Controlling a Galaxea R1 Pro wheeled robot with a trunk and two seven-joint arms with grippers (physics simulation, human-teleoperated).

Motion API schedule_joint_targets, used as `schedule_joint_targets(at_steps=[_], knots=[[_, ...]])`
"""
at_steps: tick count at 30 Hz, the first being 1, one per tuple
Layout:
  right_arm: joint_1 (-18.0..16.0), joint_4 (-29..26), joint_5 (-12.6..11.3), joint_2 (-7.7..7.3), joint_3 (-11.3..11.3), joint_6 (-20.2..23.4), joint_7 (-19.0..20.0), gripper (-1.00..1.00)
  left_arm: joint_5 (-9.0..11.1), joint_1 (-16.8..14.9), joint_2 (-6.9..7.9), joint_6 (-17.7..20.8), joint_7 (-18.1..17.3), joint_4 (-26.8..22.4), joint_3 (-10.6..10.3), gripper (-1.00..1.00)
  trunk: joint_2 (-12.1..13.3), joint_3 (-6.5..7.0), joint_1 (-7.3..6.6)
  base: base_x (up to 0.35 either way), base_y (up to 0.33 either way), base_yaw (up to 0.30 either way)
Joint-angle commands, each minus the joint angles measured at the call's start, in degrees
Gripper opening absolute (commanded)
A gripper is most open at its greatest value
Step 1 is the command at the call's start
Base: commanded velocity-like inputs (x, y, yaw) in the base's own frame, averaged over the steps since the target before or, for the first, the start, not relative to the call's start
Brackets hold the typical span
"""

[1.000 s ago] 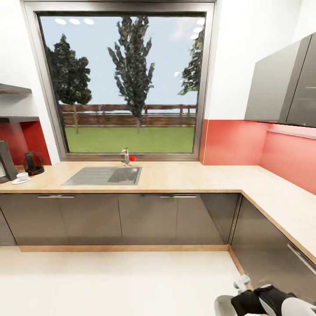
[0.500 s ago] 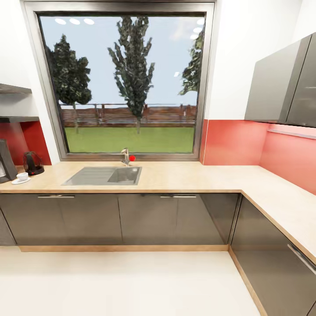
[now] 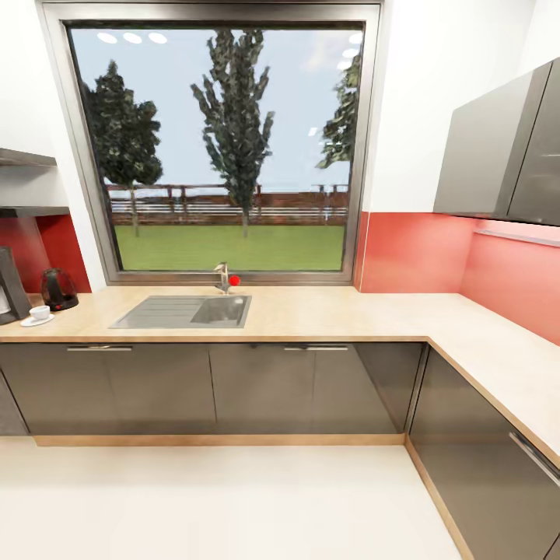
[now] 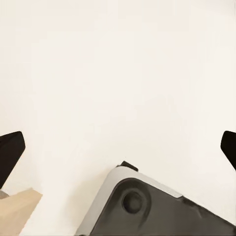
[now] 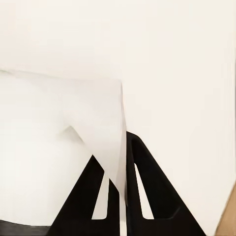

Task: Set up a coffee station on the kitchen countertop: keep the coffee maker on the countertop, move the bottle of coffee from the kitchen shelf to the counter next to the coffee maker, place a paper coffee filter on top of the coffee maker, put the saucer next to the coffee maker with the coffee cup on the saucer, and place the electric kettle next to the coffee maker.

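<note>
The kitchen countertop (image 3: 327,311) runs under the window and turns along the right wall. At its far left stand the coffee maker (image 3: 11,284), cut by the frame edge, the electric kettle (image 3: 58,290) beside it, and the coffee cup (image 3: 39,312) on its saucer (image 3: 27,320). A dark kitchen shelf (image 3: 27,210) hangs above them. The bottle of coffee is out of view. In the right wrist view my right gripper (image 5: 120,182) is shut on the white paper coffee filter (image 5: 59,147). My left gripper (image 4: 118,147) is open over the pale floor, holding nothing.
A steel sink (image 3: 183,311) with a tap (image 3: 224,277) sits mid-counter below the window. Grey base cabinets (image 3: 257,389) line the counter, and a wall cabinet (image 3: 498,155) hangs at right. Cream floor (image 3: 218,498) lies between me and the counter. My own base (image 4: 147,211) shows below the left gripper.
My right arm, seen at the lower right of the head view a second ago, has dropped out of that view. The counter things have not moved.
</note>
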Motion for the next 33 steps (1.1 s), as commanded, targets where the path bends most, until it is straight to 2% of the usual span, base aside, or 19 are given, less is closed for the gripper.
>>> schedule_joint_targets(at_steps=[1,3,5,8,9,12,17,33], knots=[[0.08,0.2,0.15,-0.11,-0.48,-0.62,0.23,-1.0,0.6,0.04,0.01,-0.02,0.05,-0.6,-0.37,1.0,-0.03,-0.01,0.02,0.021,0.0,0.0],[0.48,0.2,0.05,-0.45,-0.54,-1.9,0.33,-1.0,0.36,0.04,-0.09,0.47,0.53,-3.54,-0.35,1.0,-0.03,-0.01,0.02,0.142,0.0,0.0],[0.62,0.2,-2.26,-1.01,-0.56,-4.36,0.2,-1.0,-0.82,0.04,0.04,1.79,2.21,-6.69,-0.4,1.0,-0.03,-0.01,0.02,0.276,0.0,0.0],[0.65,0.2,-4.06,-1.14,-0.55,-5.09,0.01,-1.0,-2.04,0.04,-0.04,3.51,3.66,-7.54,-0.37,1.0,-0.03,-0.01,0.02,0.307,0.0,0.0],[0.66,0.17,-4.71,-1.19,-0.56,-5.34,-0.4,-1.0,-3.01,0.04,-0.15,4.18,4.19,-7.8,-0.36,1.0,-0.03,-0.01,0.02,0.326,0.0,0.0],[0.67,0.19,-5.26,-1.15,-0.52,-5.55,-2.15,-1.0,-4.95,0.04,-0.43,4.77,4.73,-7.86,-0.35,1.0,-0.03,-0.01,0.02,0.333,0.0,0.0],[0.67,0.19,-5.38,-0.97,-0.5,-5.6,-3.13,-1.0,-5.39,0.04,-1.07,4.92,4.89,-6.93,-0.34,1.0,-0.03,-0.01,0.02,0.337,0.028,0.0],[0.67,0.2,-5.4,-0.72,-0.48,-5.6,-3.84,-1.0,-5.5,0.04,-1.56,5.15,4.91,-5.79,-0.36,1.0,-0.03,-0.01,0.02,0.334,0.125,0.0]])
